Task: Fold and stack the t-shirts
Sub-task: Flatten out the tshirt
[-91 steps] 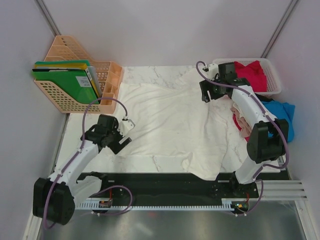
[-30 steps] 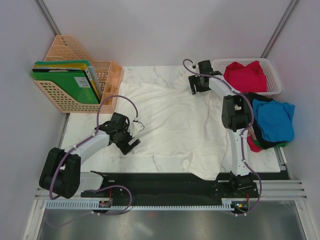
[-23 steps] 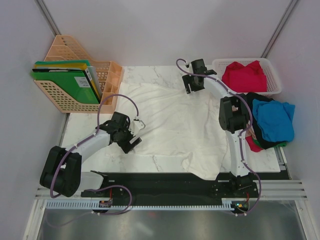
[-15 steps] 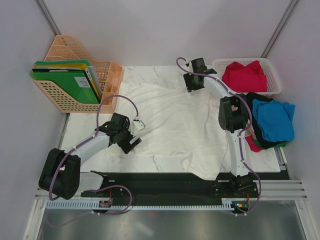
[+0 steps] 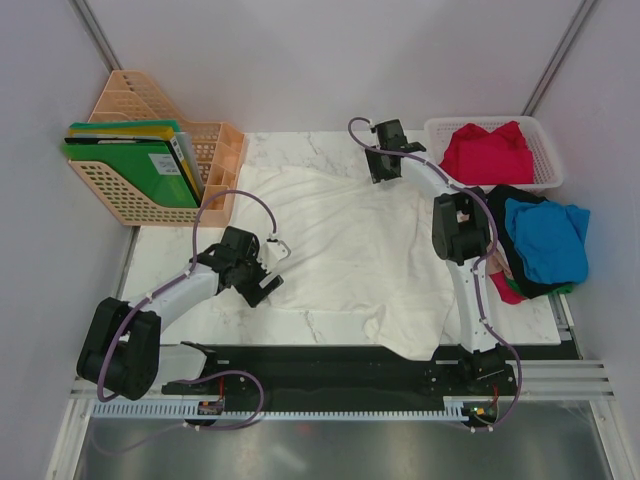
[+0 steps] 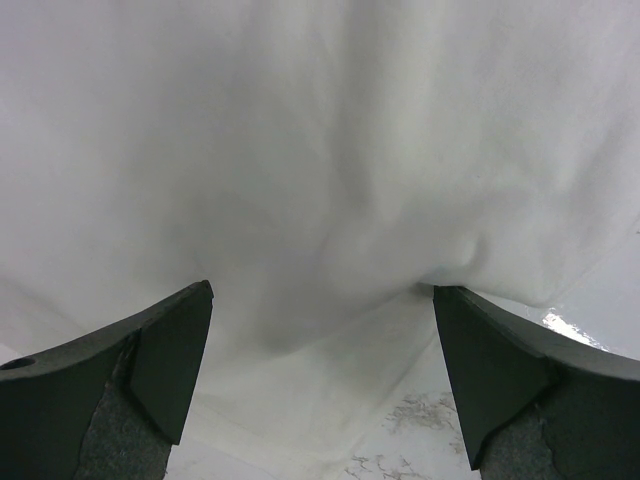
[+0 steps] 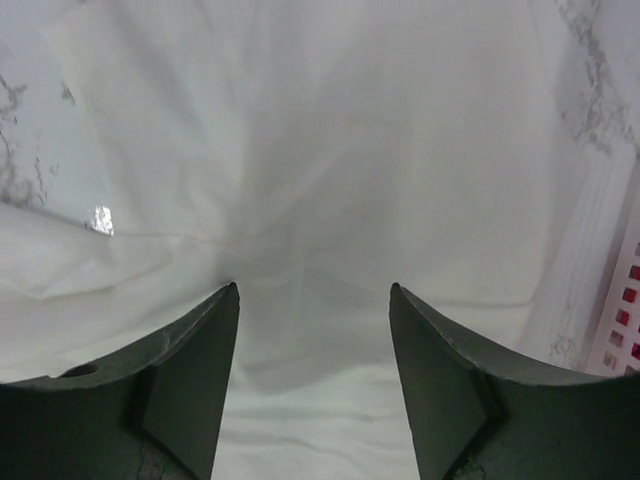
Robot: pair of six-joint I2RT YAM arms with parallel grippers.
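Note:
A large white t-shirt point(image 5: 340, 235) lies spread and wrinkled over the marble table point(image 5: 170, 260). My left gripper point(image 5: 264, 288) hovers open at the shirt's near left edge. In the left wrist view, cloth point(image 6: 320, 150) lies between and beyond its gripper point(image 6: 321, 288), with bare marble below. My right gripper point(image 5: 378, 172) stands open over the shirt's far edge; mostly white cloth point(image 7: 320, 150) shows under this gripper point(image 7: 314, 286). A red t-shirt point(image 5: 487, 150) fills the basket. A bright blue t-shirt point(image 5: 545, 235) tops a pile at the right, with a black one point(image 5: 505, 195) under it.
An orange file rack point(image 5: 205, 150) holding green folders point(image 5: 135, 165) stands at the back left. The white mesh basket point(image 5: 440, 125) sits at the back right, its wall showing beside the right gripper point(image 7: 625, 320). A black rail point(image 5: 330, 370) runs along the near edge.
The right gripper has slid left along the shirt's far edge, away from the basket. The left gripper has moved right, up to the shirt's left edge. The blue shirt pile is now uncovered.

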